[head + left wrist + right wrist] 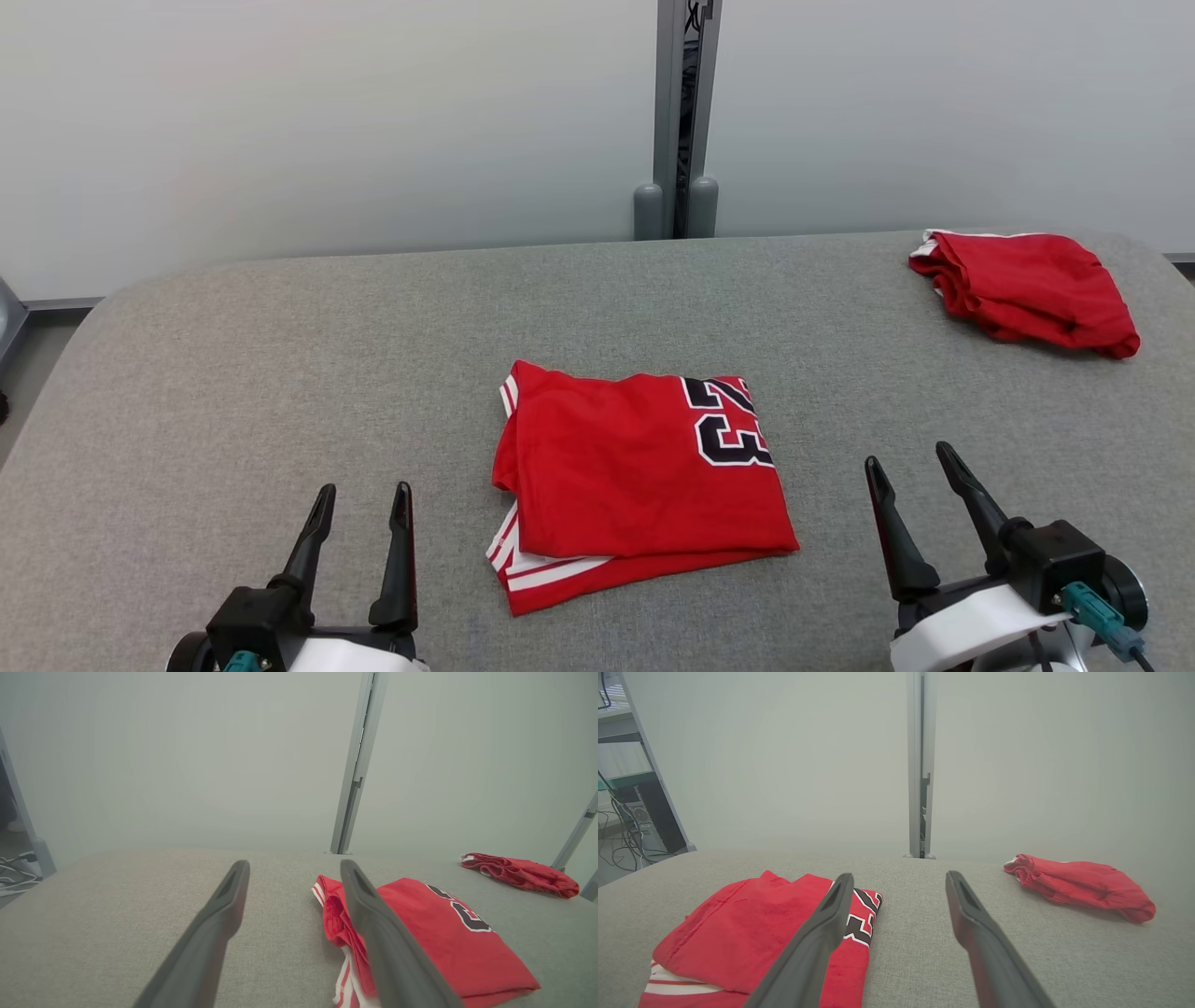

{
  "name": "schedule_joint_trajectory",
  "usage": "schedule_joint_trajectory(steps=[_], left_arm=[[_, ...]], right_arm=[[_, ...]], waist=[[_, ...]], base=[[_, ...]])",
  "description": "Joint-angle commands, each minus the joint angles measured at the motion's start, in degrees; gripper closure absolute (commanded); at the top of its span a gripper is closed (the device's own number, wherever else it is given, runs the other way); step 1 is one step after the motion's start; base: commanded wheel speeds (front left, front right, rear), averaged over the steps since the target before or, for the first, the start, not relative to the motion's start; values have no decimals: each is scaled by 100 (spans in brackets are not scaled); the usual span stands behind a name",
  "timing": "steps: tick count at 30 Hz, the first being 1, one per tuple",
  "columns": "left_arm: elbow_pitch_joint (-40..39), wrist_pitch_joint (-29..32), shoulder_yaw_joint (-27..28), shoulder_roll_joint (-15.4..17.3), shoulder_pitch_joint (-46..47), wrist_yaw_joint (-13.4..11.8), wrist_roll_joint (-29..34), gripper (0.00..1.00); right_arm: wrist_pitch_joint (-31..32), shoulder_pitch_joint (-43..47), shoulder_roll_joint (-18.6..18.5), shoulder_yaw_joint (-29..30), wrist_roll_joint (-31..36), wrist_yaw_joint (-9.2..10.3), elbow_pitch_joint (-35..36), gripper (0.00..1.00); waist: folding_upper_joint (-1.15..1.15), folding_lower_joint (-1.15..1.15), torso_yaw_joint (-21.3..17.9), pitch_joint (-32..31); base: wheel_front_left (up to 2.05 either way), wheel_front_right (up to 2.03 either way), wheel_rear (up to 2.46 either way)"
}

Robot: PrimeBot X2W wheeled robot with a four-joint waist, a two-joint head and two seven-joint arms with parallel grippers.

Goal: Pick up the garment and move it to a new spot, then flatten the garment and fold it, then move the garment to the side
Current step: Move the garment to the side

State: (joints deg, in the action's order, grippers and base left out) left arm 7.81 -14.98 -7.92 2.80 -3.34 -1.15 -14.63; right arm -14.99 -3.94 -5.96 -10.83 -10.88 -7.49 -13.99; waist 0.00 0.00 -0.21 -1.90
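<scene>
**Folded jersey best taken by its stacked edges**

The garment (635,476), a red jersey with white-striped trim and a black number, is seen folded into a rough square on the bench (233,373), straight out from the grey post (686,112) towards the robot. It is judged light, soft and limp. It is likely to sag open if lifted by one layer, so all layers are best pinched together at opposite edges. A second red garment (1027,289) lies bundled right of the post. The left claw (365,486) and right claw (906,453) are held apart and empty.
</scene>
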Motion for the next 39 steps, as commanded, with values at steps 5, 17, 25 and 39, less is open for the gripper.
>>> schedule_joint_trajectory(steps=[5, 17, 25, 39], left_arm=[[-38, -20, 28, 22, -71, -44, 32, 0], [-5, -20, -25, 23, 33, -14, 46, 0], [-38, -20, -129, 23, 135, 21, 136, 0], [-110, -20, -284, 22, 425, -25, 64, 0]], right_arm=[[-33, 43, 1, -5, -28, -1, -37, 0], [-33, -421, 25, -302, -623, -1, -716, 0], [-34, -1108, -72, -714, -2100, -1, -1582, 0], [611, -2134, -712, -1592, -5050, -1, -2598, 0]], waist=[[0, 0, 12, -11], [0, 0, 112, 18], [0, 0, 434, 143], [0, 0, 1043, 768]], base=[[0, 0, 0], [0, 0, 0], [0, 0, 0], [0, 0, 0]])
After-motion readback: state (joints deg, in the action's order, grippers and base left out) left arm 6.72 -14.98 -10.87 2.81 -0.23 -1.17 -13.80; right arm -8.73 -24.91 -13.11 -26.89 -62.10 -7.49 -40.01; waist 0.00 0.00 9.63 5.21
